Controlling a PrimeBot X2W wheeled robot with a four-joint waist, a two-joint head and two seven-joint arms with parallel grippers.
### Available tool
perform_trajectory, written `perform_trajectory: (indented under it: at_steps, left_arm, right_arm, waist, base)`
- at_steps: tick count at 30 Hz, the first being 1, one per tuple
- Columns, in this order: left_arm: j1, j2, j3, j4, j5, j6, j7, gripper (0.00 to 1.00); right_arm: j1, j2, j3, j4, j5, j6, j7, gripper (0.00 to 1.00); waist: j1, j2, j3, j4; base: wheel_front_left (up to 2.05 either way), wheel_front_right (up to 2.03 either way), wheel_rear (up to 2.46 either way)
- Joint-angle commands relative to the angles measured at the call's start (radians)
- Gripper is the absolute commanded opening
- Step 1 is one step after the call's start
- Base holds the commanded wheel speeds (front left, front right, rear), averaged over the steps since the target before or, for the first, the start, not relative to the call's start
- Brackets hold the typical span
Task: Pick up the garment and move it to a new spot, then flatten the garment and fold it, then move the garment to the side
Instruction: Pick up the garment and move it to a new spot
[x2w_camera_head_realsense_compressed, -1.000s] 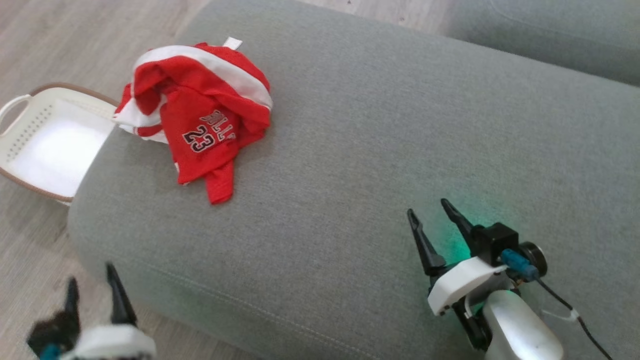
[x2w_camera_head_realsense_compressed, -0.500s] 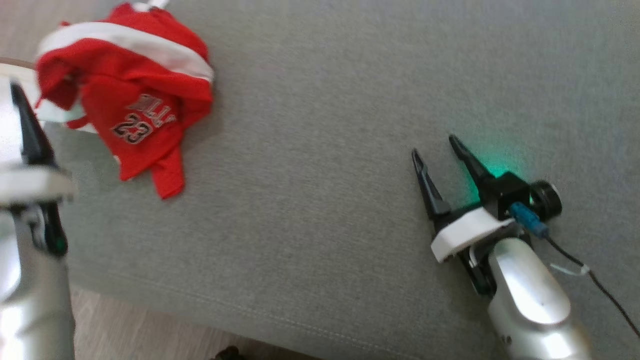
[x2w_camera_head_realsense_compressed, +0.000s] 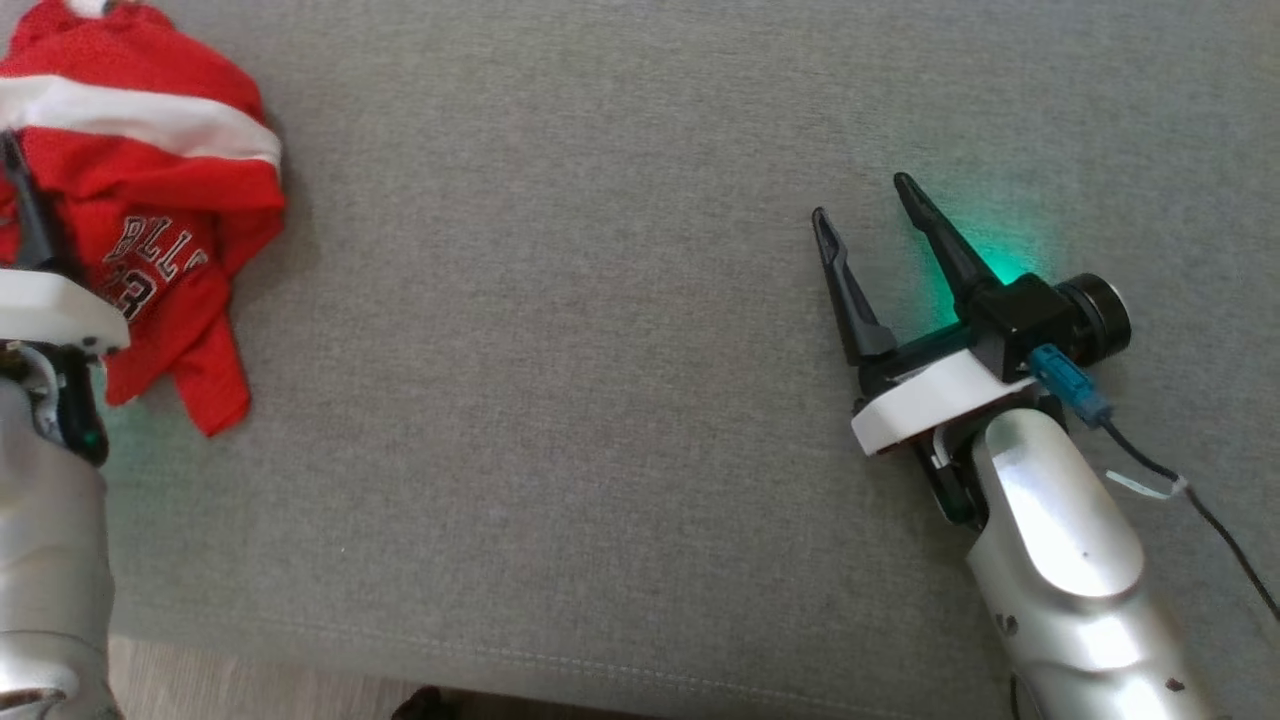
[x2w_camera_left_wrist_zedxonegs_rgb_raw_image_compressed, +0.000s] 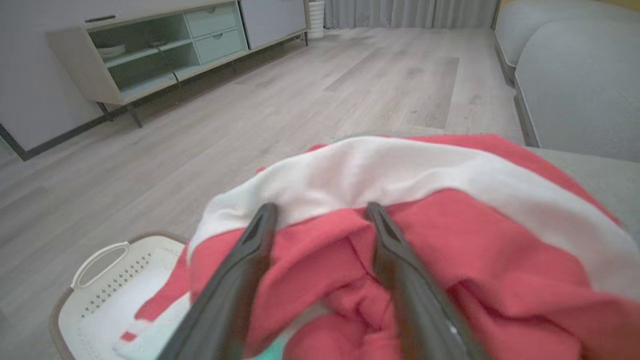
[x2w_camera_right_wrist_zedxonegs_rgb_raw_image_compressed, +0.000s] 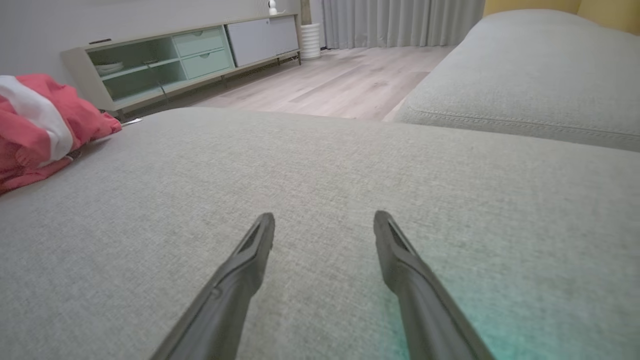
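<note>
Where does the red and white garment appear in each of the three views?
Head view: the garment is at the upper left, crumpled on the grey cushion.
Left wrist view: the garment fills the lower centre and right.
Right wrist view: the garment lies at the left edge.
Shared landmark: the grey cushion under it.

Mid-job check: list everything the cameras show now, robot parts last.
garment: 1, red with a white band, crumpled, far left in the head view
sofa cushion: 1, grey, under the garment
second cushion: 1, grey, to the right, apart
basket: 1, white, on the floor by the garment
cabinet: 1, pale with green shelves, along the wall
floor: 1, pale wood, around the sofa
left gripper: 1, dark fingers open, spread over the garment
right gripper: 1, dark fingers open, over bare cushion
</note>
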Motion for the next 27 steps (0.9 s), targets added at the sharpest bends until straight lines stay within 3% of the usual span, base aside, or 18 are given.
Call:
perform_trajectory:
  at_steps: [1,7,15,18,23,27]
  left_arm:
    - [-0.020,0.068,0.014,0.000,-0.002,0.005,-0.006,0.00]
    - [-0.050,0.081,-0.017,0.023,-0.002,0.001,-0.009,0.00]
    - [-0.092,0.069,-0.120,-0.193,-0.012,-0.001,-0.009,0.00]
    - [-0.120,0.054,-0.188,-0.277,-0.022,-0.001,-0.010,0.00]
    - [-0.152,-0.015,-0.309,-0.386,-0.074,-0.001,-0.010,0.00]
    - [-0.149,-0.111,-0.401,-0.444,-0.134,-0.001,-0.010,0.00]
  right_arm:
    - [0.036,-0.006,-0.004,0.021,0.002,-0.001,0.002,1.00]
    - [0.050,-0.006,-0.005,0.020,0.037,-0.001,0.002,1.00]
    - [0.092,-0.006,0.006,0.014,0.114,-0.001,0.002,1.00]
    - [0.110,-0.006,0.019,0.013,0.143,-0.001,0.002,1.00]
    - [0.137,-0.006,0.050,0.007,0.204,-0.001,0.002,1.00]
    - [0.155,-0.006,0.057,0.008,0.221,-0.001,0.002,1.00]
  waist:
    - [-0.0001,0.0000,-0.005,-0.005]
    - [-0.0001,0.0000,-0.062,-0.014]
    - [-0.0001,0.0000,-0.190,-0.064]
    - [-0.0001,0.0000,-0.239,-0.113]
    - [-0.0001,0.0000,-0.309,-0.216]
    - [-0.0001,0.0000,-0.344,-0.290]
  base:
    - [0.00,0.00,0.00]
    - [0.00,0.00,0.00]
    - [0.00,0.00,0.00]
    - [0.00,0.00,0.00]
    - [0.00,0.00,0.00]
    - [0.00,0.00,0.00]
